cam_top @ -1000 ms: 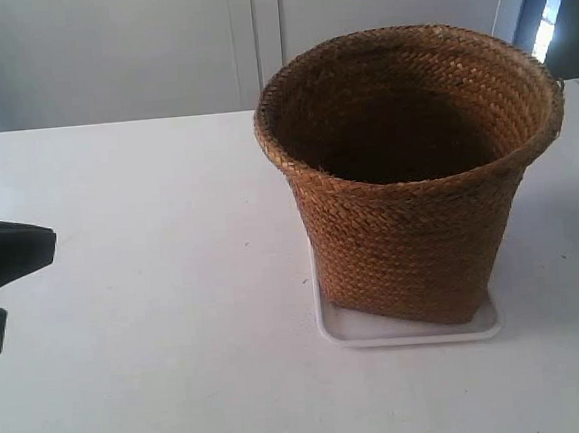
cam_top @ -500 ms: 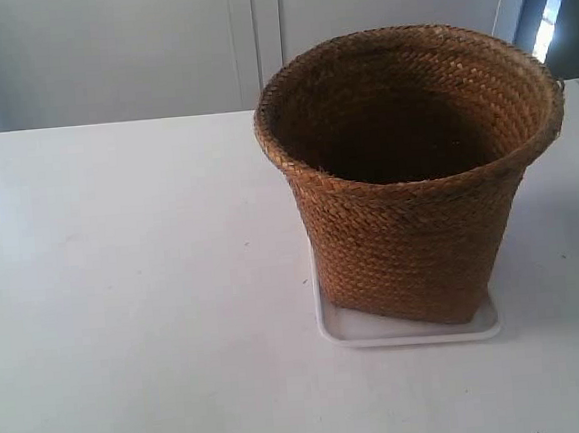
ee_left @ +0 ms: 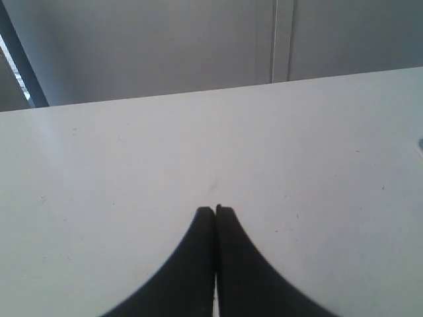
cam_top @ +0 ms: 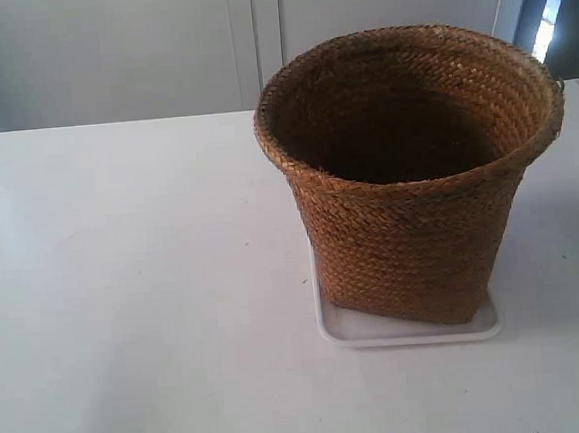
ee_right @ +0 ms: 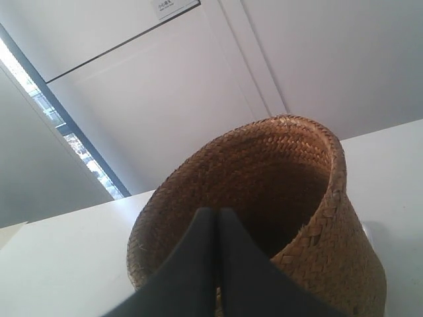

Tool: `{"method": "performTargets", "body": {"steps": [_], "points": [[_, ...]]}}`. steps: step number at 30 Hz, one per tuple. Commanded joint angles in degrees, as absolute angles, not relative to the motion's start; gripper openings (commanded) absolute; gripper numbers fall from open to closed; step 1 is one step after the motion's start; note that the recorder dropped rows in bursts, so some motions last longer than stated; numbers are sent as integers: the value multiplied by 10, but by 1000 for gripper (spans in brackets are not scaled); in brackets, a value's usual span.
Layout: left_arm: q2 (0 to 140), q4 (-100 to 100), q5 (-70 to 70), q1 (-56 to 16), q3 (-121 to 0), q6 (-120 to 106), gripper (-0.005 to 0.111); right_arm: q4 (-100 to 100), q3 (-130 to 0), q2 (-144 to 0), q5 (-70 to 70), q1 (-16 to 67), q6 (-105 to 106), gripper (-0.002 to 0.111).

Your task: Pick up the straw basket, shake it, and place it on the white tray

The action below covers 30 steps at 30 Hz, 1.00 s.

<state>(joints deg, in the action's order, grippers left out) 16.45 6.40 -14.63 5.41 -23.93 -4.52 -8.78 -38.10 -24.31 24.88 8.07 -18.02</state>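
The brown braided straw basket [cam_top: 412, 237] stands upright on the white tray [cam_top: 379, 328], whose rim shows along the basket's front and left side. It is empty inside. Neither arm shows in the exterior view. In the left wrist view my left gripper [ee_left: 215, 210] is shut with nothing in it, low over bare white table. In the right wrist view my right gripper [ee_right: 217, 211] is also shut and empty. It is seen against the straw basket [ee_right: 330, 251] near its rim, and I cannot tell if it touches the rim.
The white table [cam_top: 125, 290] stretches wide to the basket's left and front. Its far edge [cam_top: 112, 123] meets a grey panelled wall. A window strip [cam_top: 553, 15] shows at the back right.
The dark gripper at the exterior view's left edge two seconds ago has pulled out of that view. Basket and tray have not moved.
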Motion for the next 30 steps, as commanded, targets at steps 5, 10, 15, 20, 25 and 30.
{"method": "performTargets", "body": {"steps": [5, 10, 15, 20, 25, 30], "points": [[90, 55, -102, 56, -165, -52, 0, -84, -379, -241, 243, 79, -180, 0], [66, 55, -46, 56, -121, -52, 0, -84, -379, -241, 243, 79, -180, 0], [50, 56, -43, 56, -72, -46, 0, -84, -379, -241, 243, 79, -180, 0], [33, 59, -67, 56, -49, -38, 0, -84, -379, -241, 243, 79, -180, 0], [12, 57, -114, 44, -36, -39, 0, -84, -379, -241, 243, 79, -180, 0], [0, 56, -114, 10, -7, -39, 0, -84, -379, -241, 243, 79, -180, 0]]}}
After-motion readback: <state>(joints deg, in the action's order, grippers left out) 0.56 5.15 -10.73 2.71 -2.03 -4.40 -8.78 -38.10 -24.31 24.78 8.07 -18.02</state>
